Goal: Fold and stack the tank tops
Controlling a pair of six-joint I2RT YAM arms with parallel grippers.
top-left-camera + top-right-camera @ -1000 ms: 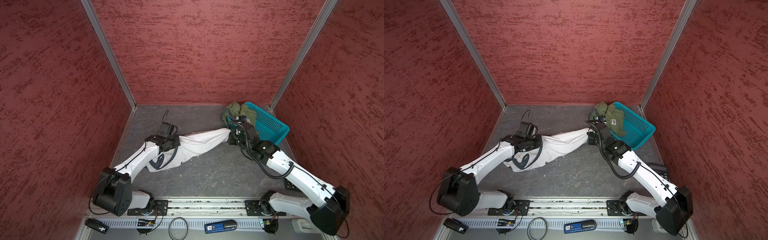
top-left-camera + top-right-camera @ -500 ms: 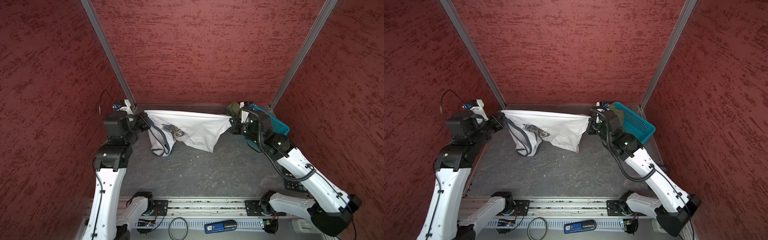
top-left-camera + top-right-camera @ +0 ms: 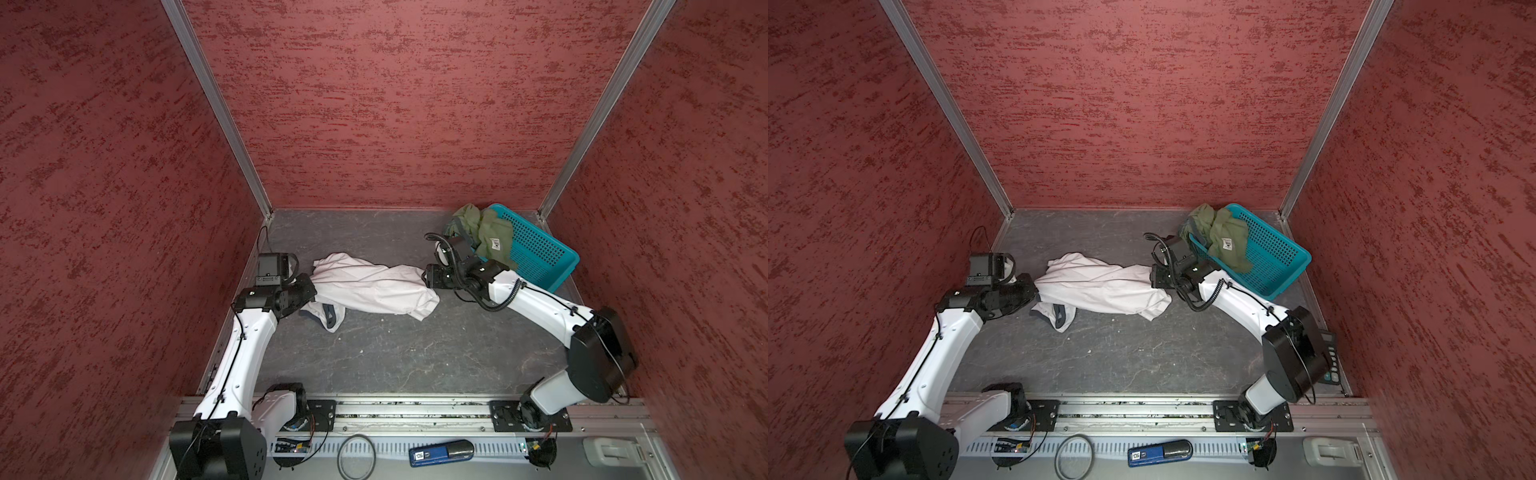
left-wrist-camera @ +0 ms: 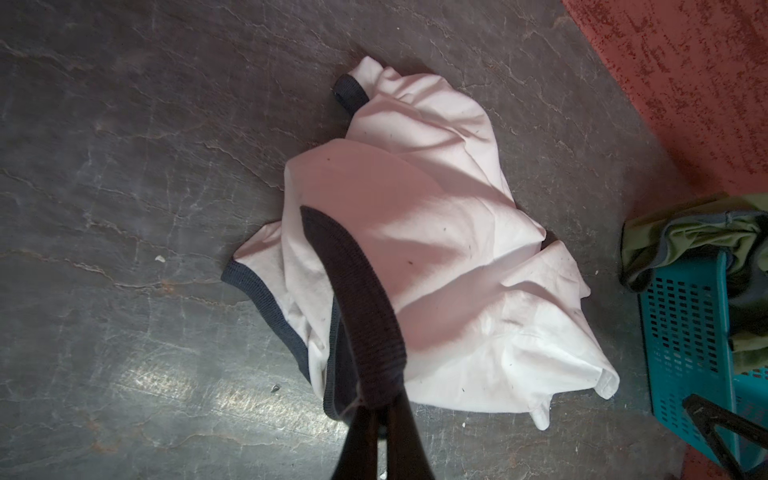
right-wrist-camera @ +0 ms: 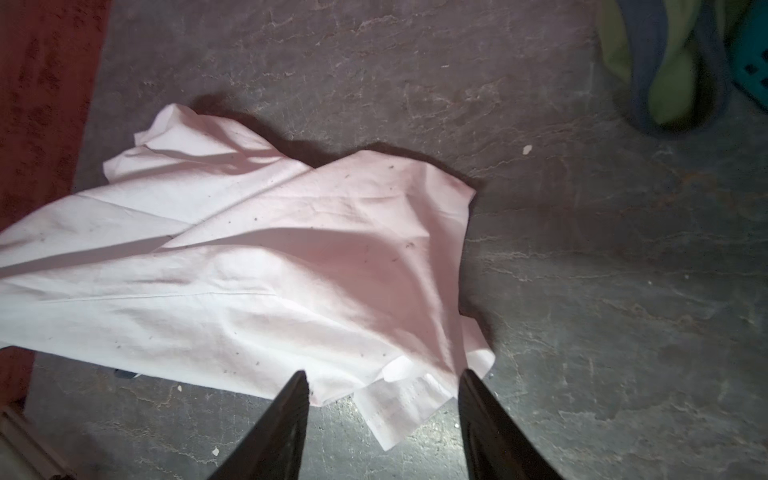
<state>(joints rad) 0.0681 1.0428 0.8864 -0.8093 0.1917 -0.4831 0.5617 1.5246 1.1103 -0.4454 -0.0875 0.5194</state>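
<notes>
In both top views the fingertips of both grippers were hidden, the left gripper under bunched cloth and the right gripper behind its own wrist. Only the wrist views showed their state. The left gripper was pinched tight on a dark ribbed strap of the white tank top. The right gripper had its jaws standing apart, with a hem corner of the shirt lying loose on the table between them. The white tank top showed no printed emblem. It lay so crumpled that only one dark-trimmed armhole loop, at its near left end, could be made out. Its left end ran out of the right wrist view.

The teal basket sat in the far right corner. The olive tank top was draped over its left rim, partly inside and partly hanging outside. A small pale label showed on the olive tank top, but its print could not be read.

Half a second earlier the white shirt had hung stretched in the air between the two grippers, close to the far wall. Now it lay slumped on the table, across the middle between the arms. Both arms had dropped low, and the right jaws had parted and let the hem go.
</notes>
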